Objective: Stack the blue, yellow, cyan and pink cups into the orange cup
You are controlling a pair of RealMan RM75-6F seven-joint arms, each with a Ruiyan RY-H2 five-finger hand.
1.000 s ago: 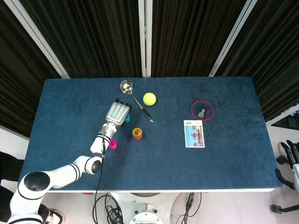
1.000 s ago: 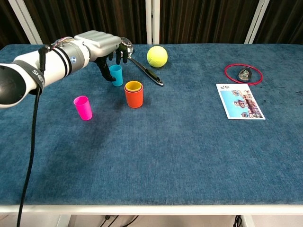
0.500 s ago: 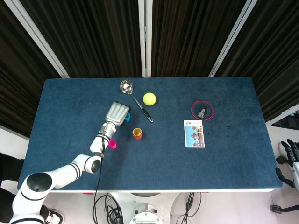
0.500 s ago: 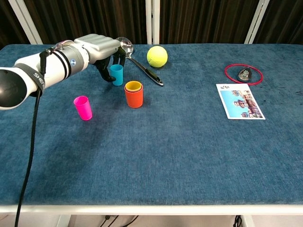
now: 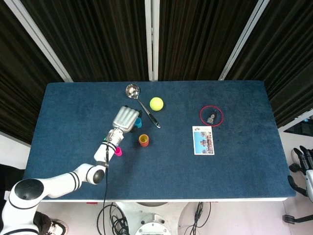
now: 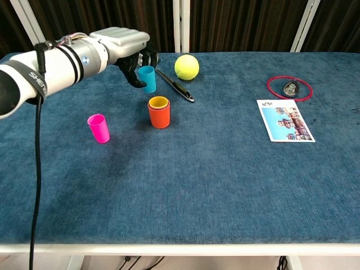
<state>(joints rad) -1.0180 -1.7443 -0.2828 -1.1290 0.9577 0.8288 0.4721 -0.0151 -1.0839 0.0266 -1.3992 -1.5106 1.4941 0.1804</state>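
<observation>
The left hand's (image 6: 126, 48) dark fingers (image 6: 133, 68) are closed around the cyan cup (image 6: 147, 78), which a second ago stood on the tabletop (image 6: 214, 169) and now hangs lifted, upper left of centre in the chest view and just above and behind the orange cup (image 6: 159, 112). That cup already shows a yellow cup (image 6: 158, 102) nested in it, so cyan looks ready to go in next, with the pink cup (image 6: 98, 127) waiting to the lower left. The right hand (image 5: 305, 159) rests off the tabletop at the far right edge of the head view, fingers too small to judge.
</observation>
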